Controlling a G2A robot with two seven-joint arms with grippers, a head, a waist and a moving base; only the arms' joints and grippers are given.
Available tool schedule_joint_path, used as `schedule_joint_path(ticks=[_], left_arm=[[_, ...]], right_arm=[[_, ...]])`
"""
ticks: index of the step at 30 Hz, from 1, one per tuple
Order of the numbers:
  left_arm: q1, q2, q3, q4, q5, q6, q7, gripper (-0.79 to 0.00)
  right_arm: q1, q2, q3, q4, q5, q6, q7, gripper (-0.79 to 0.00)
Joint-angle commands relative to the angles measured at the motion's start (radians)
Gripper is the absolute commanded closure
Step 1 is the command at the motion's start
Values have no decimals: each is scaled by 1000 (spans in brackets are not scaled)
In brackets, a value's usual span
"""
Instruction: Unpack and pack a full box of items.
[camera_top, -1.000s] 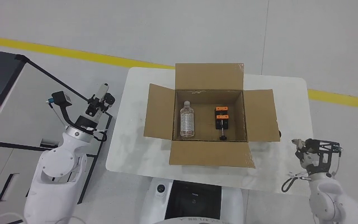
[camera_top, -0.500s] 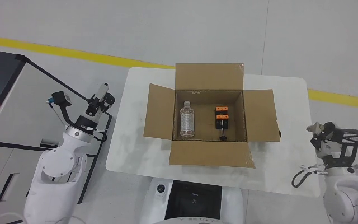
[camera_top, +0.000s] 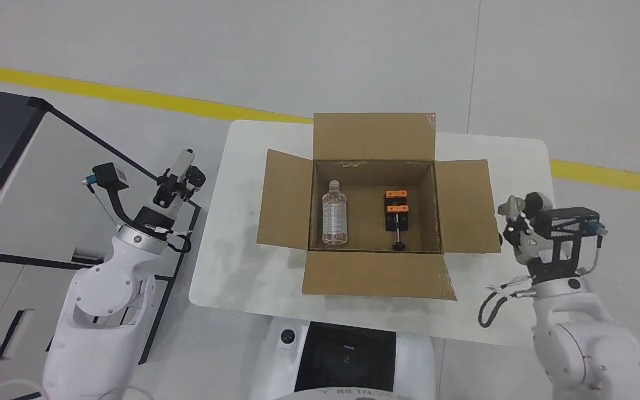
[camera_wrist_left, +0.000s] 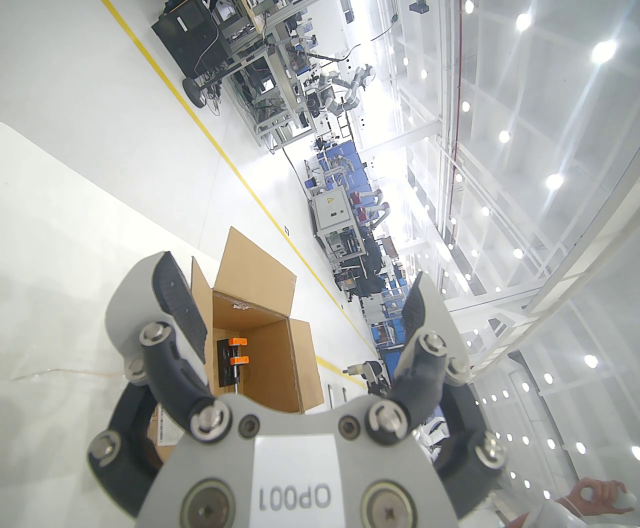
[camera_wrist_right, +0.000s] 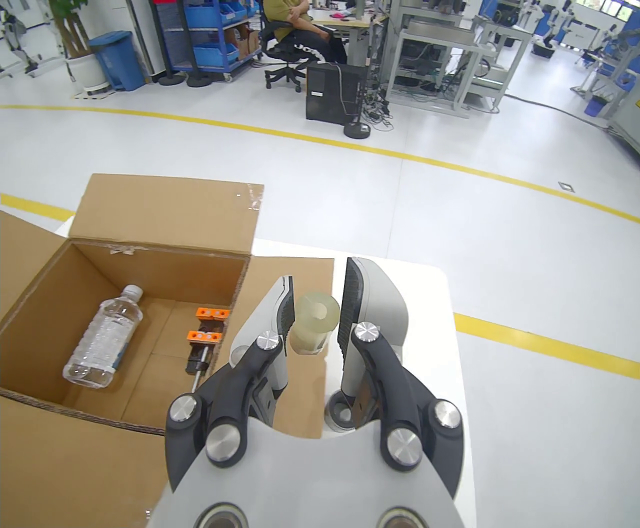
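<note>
Starting at the left, the left fingers (camera_wrist_left: 175, 300) hang spread wide and empty, off the left edge of the desk (camera_top: 240, 260). At the desk's middle the box (camera_top: 375, 135) stands with its flaps open. A water bottle (camera_top: 334, 212) lies in its left half and an orange clamp (camera_top: 398, 212) in its right. Just right of the box, the right fingers (camera_wrist_right: 372, 295) grip a pale roll (camera_wrist_right: 312, 320). The work looks midway: two items boxed, one in hand outside.
</note>
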Motion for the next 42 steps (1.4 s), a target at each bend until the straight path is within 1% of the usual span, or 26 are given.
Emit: schedule_joint_path(ticks=[1,7,10,14,17,20,21,24,27,28,29,30,33,37,39,42], left_arm=[[0,0,0,0,0,0,0,-785],[0,0,0,0,0,0,0,-785],[0,0,0,0,0,0,0,-785],[0,0,0,0,0,0,0,-785],[0,0,0,0,0,0,0,-785],[0,0,0,0,0,0,0,-785],[0,0,0,0,0,0,0,-785],[0,0,0,0,0,0,0,-785],[0,0,0,0,0,0,0,-785],[0,0,0,0,0,0,0,-785],[0,0,0,0,0,0,0,-785],[0,0,0,0,0,0,0,-785],[0,0,0,0,0,0,0,-785],[0,0,0,0,0,0,0,-785],[0,0,0,0,0,0,0,-785],[0,0,0,0,0,0,0,-785]], right_arm=[[34,-1,-55,8,-16,-9,20,0],[124,-9,-231,46,-85,-15,50,0],[185,-15,-300,107,-102,-20,69,0],[297,-23,-367,227,-71,-46,106,0],[337,-25,-395,297,-58,-97,124,0],[355,-27,-415,339,-58,-115,121,0],[356,-27,-418,345,-54,-116,119,-22],[357,-27,-415,352,-42,-129,121,-299],[349,-24,-402,345,-31,-144,123,-434],[343,-23,-394,340,-22,-151,122,-517],[339,-22,-386,337,-15,-159,123,-551],[336,-20,-376,333,-11,-166,125,-557],[323,-16,-348,318,13,-198,142,-523],[277,-7,-279,252,55,-238,125,-403],[215,0,-210,192,81,-263,94,-379],[87,8,-68,105,139,-303,17,-369]])
